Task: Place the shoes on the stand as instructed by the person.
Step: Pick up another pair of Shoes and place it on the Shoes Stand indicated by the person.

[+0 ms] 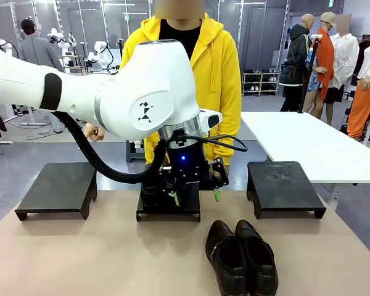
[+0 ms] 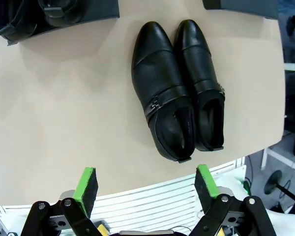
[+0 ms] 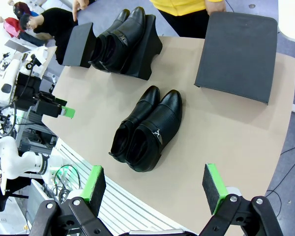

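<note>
Hanging close by the middle stand [image 1: 172, 213], your left gripper [image 1: 196, 195] is holding its green pads wide apart and is gripping nothing; your right gripper [image 3: 155, 189] is likewise standing open and empty. One pair of shoes [image 3: 119, 37] is already sitting on that middle stand, while the loose pair [image 1: 241, 258] is lying on the desk [image 1: 80, 259], the two shoes side by side and touching, on your side of the stand and a little to its right. Its long axis is running from you toward the person [image 1: 216, 68], toes at the far end, heels nearest you. In the left wrist view the pads are lining up across that axis, so the left gripper is looking better squared to the pair; in the right wrist view the pair is lying on a diagonal. The left stand [image 1: 58, 188] and right stand [image 1: 285, 185] are both sitting bare.
</note>
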`<action>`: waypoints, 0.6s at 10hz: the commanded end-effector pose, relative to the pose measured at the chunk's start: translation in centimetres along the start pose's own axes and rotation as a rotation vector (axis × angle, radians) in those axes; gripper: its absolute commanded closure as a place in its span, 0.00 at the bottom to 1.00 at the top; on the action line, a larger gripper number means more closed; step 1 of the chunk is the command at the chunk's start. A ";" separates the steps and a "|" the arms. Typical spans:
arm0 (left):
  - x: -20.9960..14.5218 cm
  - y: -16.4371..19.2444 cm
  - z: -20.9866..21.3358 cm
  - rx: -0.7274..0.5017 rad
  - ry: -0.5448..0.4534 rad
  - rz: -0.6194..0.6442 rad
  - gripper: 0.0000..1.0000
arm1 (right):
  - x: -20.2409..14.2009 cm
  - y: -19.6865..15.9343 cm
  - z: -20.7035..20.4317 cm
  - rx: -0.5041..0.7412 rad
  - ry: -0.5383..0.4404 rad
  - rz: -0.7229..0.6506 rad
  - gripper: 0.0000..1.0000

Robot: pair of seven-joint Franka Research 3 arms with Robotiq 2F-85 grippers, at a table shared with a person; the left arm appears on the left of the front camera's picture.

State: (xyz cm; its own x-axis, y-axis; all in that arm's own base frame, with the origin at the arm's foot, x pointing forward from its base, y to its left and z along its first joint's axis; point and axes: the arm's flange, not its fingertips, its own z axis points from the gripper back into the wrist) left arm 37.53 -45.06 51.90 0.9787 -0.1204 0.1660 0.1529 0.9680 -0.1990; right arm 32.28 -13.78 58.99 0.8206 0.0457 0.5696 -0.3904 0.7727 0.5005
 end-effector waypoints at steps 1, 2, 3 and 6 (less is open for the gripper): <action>-0.3 0.1 0.1 0.002 0.013 0.001 0.00 | 0.0 -0.1 0.0 0.012 -0.010 0.017 0.00; 0.0 0.0 0.0 0.000 0.000 0.000 0.00 | 0.0 -0.1 0.0 0.012 -0.010 0.017 0.00; 0.8 -3.6 -0.6 -0.003 0.027 0.021 0.00 | 0.0 -0.1 0.0 0.012 -0.010 0.017 0.00; 1.4 -8.9 -2.6 0.108 0.075 0.022 0.00 | 0.0 -0.1 0.0 0.012 -0.010 0.017 0.00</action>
State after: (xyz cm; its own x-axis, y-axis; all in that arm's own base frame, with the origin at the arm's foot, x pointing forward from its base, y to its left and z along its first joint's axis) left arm 36.78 -51.80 50.67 0.9853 -0.1295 0.1116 0.1462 0.9766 -0.1579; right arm 32.28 -13.79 58.99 0.8206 0.0456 0.5696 -0.3904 0.7727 0.5005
